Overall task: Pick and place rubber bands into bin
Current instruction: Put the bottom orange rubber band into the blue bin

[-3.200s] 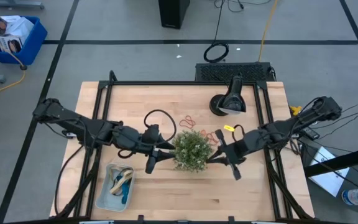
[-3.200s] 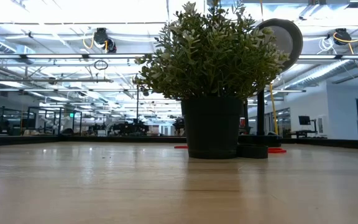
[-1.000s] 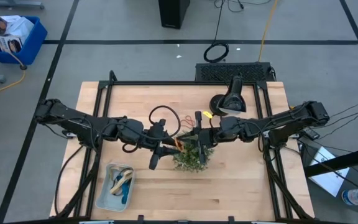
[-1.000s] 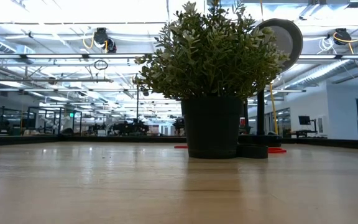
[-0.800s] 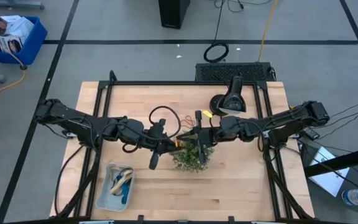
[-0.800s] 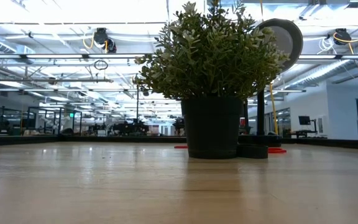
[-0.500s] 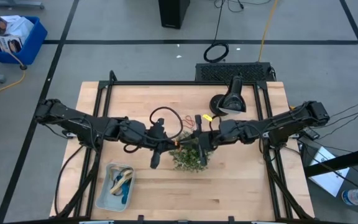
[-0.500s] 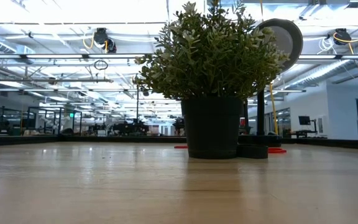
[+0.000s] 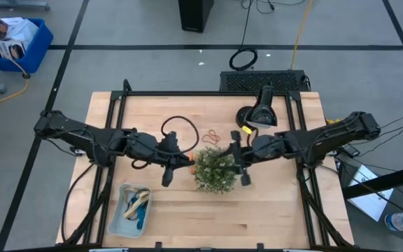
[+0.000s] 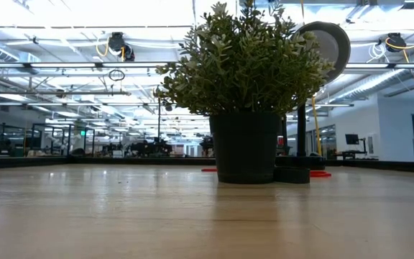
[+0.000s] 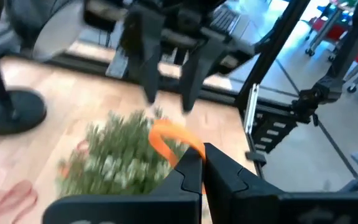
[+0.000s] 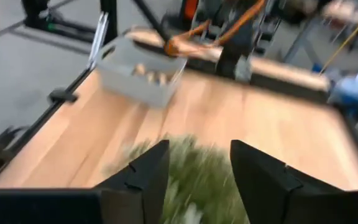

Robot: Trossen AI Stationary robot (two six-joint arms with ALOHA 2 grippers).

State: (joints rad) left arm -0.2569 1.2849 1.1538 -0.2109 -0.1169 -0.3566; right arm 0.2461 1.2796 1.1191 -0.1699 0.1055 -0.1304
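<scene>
Left gripper [image 9: 185, 158], frame centre, pinches 1 orange rubber band [image 11: 174, 140]; the bin [image 9: 117, 222] lies lower left, nearer this arm. Right gripper [image 9: 239, 165] stands wide, empty, beside the plant [image 9: 214, 168].

Your left arm reaches in high from its side, its tool [image 9: 186, 158] pinched tight near the desk's middle. Your right arm stretches in from the opposite side, its tool [image 9: 235, 162] facing the left one, fingers [image 12: 143, 171] apparently spread wide, though that view is blurred.
</scene>
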